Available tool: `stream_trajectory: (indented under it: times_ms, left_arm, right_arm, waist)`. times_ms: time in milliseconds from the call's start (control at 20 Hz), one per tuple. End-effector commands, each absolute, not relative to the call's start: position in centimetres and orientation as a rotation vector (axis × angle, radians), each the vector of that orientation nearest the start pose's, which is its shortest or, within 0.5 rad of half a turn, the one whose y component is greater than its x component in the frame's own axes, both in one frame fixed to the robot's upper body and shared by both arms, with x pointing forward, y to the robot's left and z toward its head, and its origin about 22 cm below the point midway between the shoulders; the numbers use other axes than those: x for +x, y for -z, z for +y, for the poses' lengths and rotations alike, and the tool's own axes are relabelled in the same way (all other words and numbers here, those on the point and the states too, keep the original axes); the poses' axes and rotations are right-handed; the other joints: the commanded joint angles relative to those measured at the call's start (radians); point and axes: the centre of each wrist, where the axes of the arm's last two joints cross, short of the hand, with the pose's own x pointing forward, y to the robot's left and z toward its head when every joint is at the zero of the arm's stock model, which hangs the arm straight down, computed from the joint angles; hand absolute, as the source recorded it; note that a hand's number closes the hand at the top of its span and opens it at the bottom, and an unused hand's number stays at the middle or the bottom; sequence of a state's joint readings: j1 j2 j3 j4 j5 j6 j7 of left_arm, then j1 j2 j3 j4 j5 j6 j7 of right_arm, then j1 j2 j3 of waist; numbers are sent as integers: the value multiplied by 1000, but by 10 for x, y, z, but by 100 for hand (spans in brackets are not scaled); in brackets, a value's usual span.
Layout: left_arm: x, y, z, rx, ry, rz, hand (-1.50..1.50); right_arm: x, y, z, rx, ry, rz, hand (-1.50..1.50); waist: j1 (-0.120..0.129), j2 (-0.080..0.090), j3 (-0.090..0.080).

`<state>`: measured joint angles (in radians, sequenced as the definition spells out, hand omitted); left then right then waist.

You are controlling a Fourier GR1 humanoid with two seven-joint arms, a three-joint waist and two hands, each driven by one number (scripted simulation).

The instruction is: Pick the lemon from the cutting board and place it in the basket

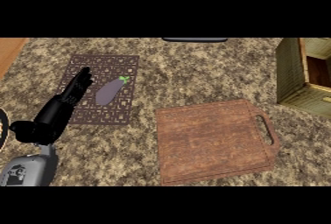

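On the table point(194, 74), left of centre: noted a dark lattice placemat point(123, 109), lying flat, with a purple eggplant point(110, 91) resting on it at a slant, green stem towards the far side. Found no lemon anywhere in view. Checked the board point(213, 140) right of centre: bare, handle slot at its right edge.

Left robot hand point(81, 81): spread open, fingers straight and pointing away, holding nothing, poised over the placemat's left part just beside the eggplant. Cannot tell whether touching the placemat or clear of it. Right robot hand: not seen.

Handling, by judgement: the eggplant likely light, smooth-skinned and slippery, firm but easily bruised, apt to roll on its long axis. Best taken across the thick middle, thumb opposite fingers, not by the stem. Would expect a lemon to be light, firm and prone to rolling too.

Cut off or unclear: a wooden box point(304, 74) at the right edge, only partly shown; a dark bar point(194, 39) at the far edge, unidentified; a dark curved rim point(3, 129) at the left edge, mostly out of view.
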<state>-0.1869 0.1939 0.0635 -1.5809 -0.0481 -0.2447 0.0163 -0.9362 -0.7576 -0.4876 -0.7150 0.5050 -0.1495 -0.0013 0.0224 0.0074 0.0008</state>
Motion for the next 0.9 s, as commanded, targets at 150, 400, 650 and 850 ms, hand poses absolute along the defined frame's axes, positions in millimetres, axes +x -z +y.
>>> stream_trajectory:
  times_ms: [150, 400, 650, 850]
  left_arm:
    - [285, -56, 272, 27, 394, -1710, 0]
    - [288, -61, 257, 19, 390, -1700, 0]
    - [295, -54, 252, 21, 396, -1701, 0]
    - [291, -69, 263, 12, 403, -1703, 0]
  right_arm:
    - [387, -243, -468, -1126, 170, -1661, -150]
    - [385, -255, -478, -1156, 69, -1690, -150]
    - [383, -261, -484, -1102, 130, -1762, -150]
    - [378, -270, -493, -1003, 257, -1800, -150]
  waist:
    - [2, 1, 0]
    - [10, 4, 0]
    - [8, 7, 1]
    - [10, 5, 1]
